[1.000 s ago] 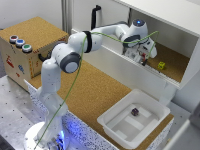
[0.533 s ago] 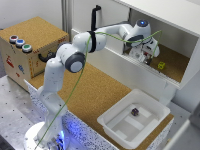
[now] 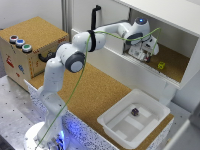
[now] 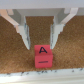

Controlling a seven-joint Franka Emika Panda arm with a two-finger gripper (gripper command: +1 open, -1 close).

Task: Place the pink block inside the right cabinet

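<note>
Reddish-pink block (image 4: pixel 42 54) — dark "A" mark, brown cork floor (image 4: pixel 15 55), white cabinet (image 3: pixel 165 20)

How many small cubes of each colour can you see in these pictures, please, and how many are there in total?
Pink cube: 1, the pink block on the cork floor of the right cabinet, just beyond the open pincer
Yellow cube: 1, also inside that cabinet
Dark purplish cube: 1, in the white plastic tray
Total: 3

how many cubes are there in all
3: the pink block on the right cabinet's cork floor below the open claw, a yellow cube beside it, a dark cube in the white tray.
</note>
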